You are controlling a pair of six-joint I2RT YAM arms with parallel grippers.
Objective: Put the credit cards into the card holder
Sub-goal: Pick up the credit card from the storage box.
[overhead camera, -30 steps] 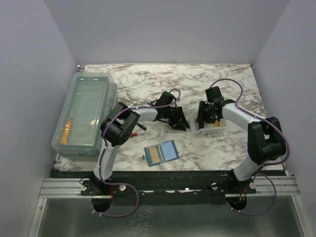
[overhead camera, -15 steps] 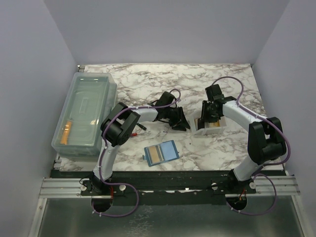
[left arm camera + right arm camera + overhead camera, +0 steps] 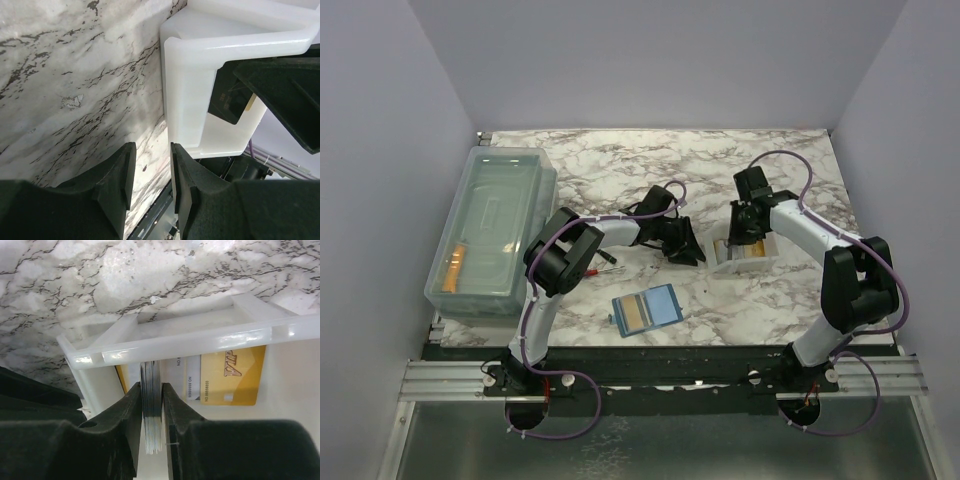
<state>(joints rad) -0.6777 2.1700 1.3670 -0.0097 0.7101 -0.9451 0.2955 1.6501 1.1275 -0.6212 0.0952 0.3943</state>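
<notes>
The right gripper (image 3: 151, 392) was seen clamped on a stack of credit cards (image 3: 152, 425). The stack was held edge-on inside the white tray (image 3: 200, 339), at centre right of the top view. Another card, the flat card (image 3: 230, 374), was laid face up on the tray floor. The left gripper (image 3: 151, 160) was held just left of the tray, its jaws part open with nothing between them. The card holder (image 3: 662, 304) was spread open on the marble table (image 3: 620, 160) at lower centre, well apart from both grippers. An orange card (image 3: 634, 314) was seen on its left half.
</notes>
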